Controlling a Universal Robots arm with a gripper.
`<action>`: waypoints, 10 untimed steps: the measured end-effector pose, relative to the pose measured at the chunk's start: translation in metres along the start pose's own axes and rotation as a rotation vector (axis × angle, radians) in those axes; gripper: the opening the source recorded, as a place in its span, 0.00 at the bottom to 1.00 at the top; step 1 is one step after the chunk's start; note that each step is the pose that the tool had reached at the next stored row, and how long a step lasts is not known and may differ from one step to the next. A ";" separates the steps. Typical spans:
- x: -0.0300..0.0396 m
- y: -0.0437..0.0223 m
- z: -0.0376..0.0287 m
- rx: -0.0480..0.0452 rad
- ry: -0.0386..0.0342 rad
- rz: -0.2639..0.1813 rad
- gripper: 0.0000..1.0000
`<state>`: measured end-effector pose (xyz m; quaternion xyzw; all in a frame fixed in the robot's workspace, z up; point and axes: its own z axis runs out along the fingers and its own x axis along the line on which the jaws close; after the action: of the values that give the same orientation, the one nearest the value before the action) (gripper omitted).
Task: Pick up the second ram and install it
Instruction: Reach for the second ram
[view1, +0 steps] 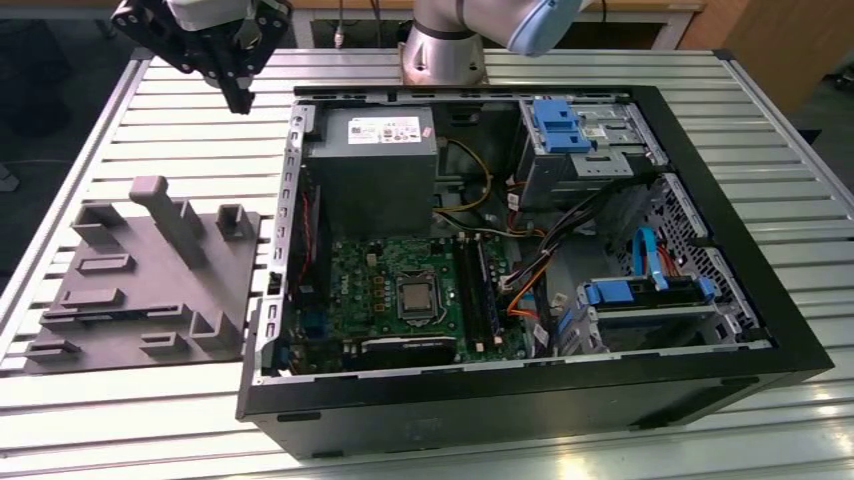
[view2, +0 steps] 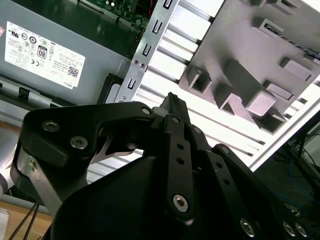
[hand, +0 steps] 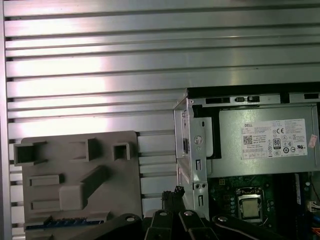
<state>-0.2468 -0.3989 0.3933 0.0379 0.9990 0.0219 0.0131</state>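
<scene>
Basically, slatted metal table (view1: 174, 140) carries everything. Open PC case (view1: 534, 400) lies on its side and takes up most of the exterior view's right. The grey PSU (view1: 374, 160) sits in its far corner, w/ the green mobo (view1: 360, 270) nearer the camera. Grey moulded tray (view1: 147, 300) lies flat on the table at the exterior view's left, just beside the case wall.

Gripper (view1: 240, 100) hangs tips-down over bare slats, off the case's far corner and beyond the tray's far edge. Both wrist views show the fingers closed tip to tip w/ nothing between them.

Second ram (hand: 65, 220) is a thin blue-green strip in the first wrist view. It sits low in a tray pocket on the side of the tray away from the gripper, well apart from the fingertips. Long axis runs parallel to the table slats, i.e. crosswise to the case's side wall. Can't tell which end is which.
</scene>
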 end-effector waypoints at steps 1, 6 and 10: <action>0.0011 -0.0001 0.0000 0.0000 0.0000 0.000 0.11; 0.0083 -0.0006 -0.0003 0.0002 0.0001 0.000 0.11; 0.0135 -0.0010 -0.0004 0.0001 0.0000 0.000 0.11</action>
<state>-0.2604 -0.3989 0.3933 0.0379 0.9990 0.0219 0.0131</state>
